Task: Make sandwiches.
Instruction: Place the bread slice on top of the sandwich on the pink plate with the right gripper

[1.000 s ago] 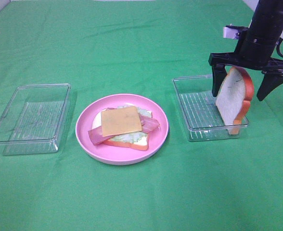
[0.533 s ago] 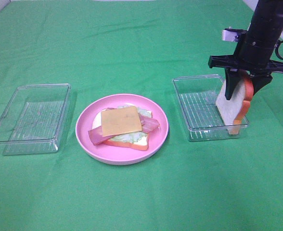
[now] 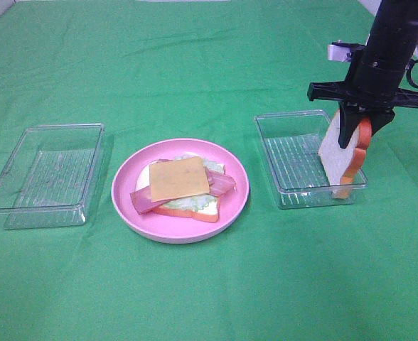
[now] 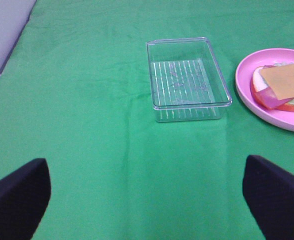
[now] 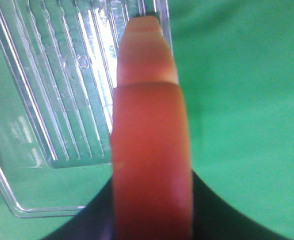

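Green cloth (image 3: 195, 298) is covering the table, carrying two clear plastic trays (image 3: 45, 174) (image 3: 294, 163) and a pink plate (image 3: 180, 189) between them. Cheese (image 3: 178, 177), meat strips (image 3: 145, 199), lettuce (image 3: 195, 204) and bread (image 3: 195, 211) are sitting stacked on the plate. The right gripper (image 3: 364, 128) is clenching an upright bread slice (image 3: 343, 155) at the right tray's right end. The left gripper (image 4: 147, 195) is hanging released, fingers (image 4: 17, 192) wide apart.

Green-covered table, three things on it

You have the green table (image 3: 209, 298) carrying a clear tray (image 3: 45, 174) on the left, a pink plate (image 3: 127, 206) in the middle, and a second clear tray (image 3: 294, 167) on the right, all apart.
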Robot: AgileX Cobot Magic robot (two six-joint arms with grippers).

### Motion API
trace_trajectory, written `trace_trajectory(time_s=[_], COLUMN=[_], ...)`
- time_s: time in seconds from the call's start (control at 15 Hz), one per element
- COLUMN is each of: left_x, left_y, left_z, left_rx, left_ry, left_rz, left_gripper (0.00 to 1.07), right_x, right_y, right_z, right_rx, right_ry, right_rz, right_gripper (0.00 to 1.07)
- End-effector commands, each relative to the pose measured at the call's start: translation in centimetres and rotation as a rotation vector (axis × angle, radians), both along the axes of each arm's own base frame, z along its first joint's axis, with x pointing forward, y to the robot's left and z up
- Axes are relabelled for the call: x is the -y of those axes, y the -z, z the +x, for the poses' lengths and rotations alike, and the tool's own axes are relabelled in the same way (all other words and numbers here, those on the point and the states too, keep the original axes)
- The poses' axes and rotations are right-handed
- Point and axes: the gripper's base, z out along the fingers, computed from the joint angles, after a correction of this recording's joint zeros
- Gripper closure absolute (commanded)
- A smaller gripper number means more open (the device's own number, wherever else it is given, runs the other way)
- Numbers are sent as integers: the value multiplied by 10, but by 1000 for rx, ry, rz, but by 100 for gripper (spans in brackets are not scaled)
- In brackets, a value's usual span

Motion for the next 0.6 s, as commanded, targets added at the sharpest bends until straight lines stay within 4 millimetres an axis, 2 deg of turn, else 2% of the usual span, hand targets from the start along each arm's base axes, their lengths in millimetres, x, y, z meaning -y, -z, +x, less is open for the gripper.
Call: trace_trajectory(time_s=[0.07, 0.27, 0.33, 0.47, 0.6], left_x=[0, 0, 0, 0, 0], left_y=[1, 1, 1, 1, 1], left_z=[-3, -3, -3, -3, -3], left_rx=[16, 16, 16, 16, 16], left_ry=[-3, -3, -3, -3, -3], left_rz=[-5, -5, -5, -5, -5], left_gripper=[9, 9, 9, 9, 9], right_x=[3, 3, 1, -1, -9], right_y=[-4, -24, -56, -81, -112], right_z=[-11, -14, -22, -31, -44], right_rx=[-102, -61, 14, 74, 144], right_ry=[-5, 13, 21, 24, -11], right_rz=[-18, -4, 39, 80, 203], right_gripper=[107, 107, 107, 107, 107])
